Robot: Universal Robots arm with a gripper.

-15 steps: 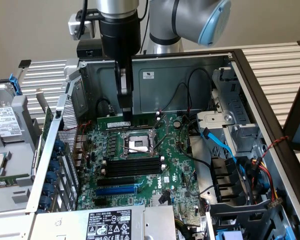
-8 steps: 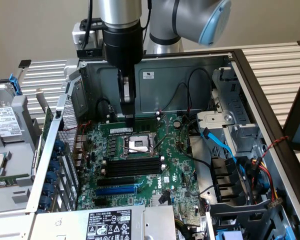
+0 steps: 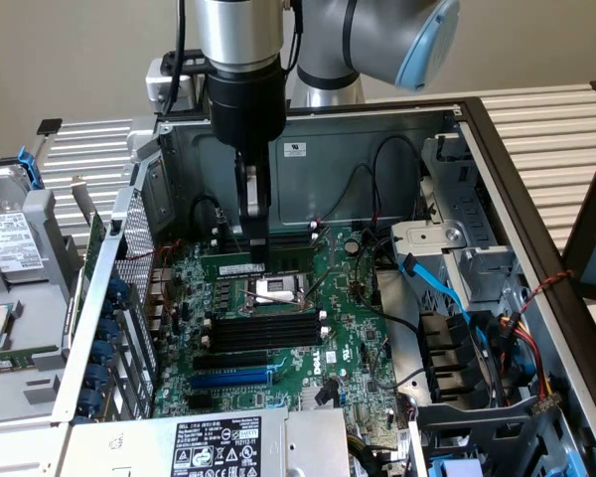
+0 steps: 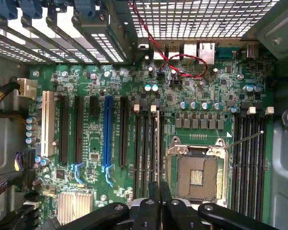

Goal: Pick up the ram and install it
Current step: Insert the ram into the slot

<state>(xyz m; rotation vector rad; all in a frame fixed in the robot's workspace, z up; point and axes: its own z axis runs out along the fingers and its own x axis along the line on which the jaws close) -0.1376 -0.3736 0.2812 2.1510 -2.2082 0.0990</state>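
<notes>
In the exterior view, the ram [image 3: 268, 267], a green stick with a white label, is held up in my gripper above the board. It is not seated. My gripper [image 3: 257, 260] hangs straight down over the motherboard, and in this picture its tips hold the stick. In the wrist view the gripper [image 4: 159, 189] is shut with the ram between its fingers. It hovers above the gap between the black slots [image 4: 149, 153] and the open socket [image 4: 198, 175]. The far slots [image 4: 249, 163] run beside the socket's other side.
The case walls surround the board. A drive cage [image 3: 457, 248] with blue cables [image 3: 432, 288] stands at the exterior view's right, and the power supply [image 3: 219, 442] lies at the front. A blue slot [image 3: 233, 378] and a red-black wire [image 4: 182, 64] cross the board. A hard drive [image 3: 10, 243] sits outside the case.
</notes>
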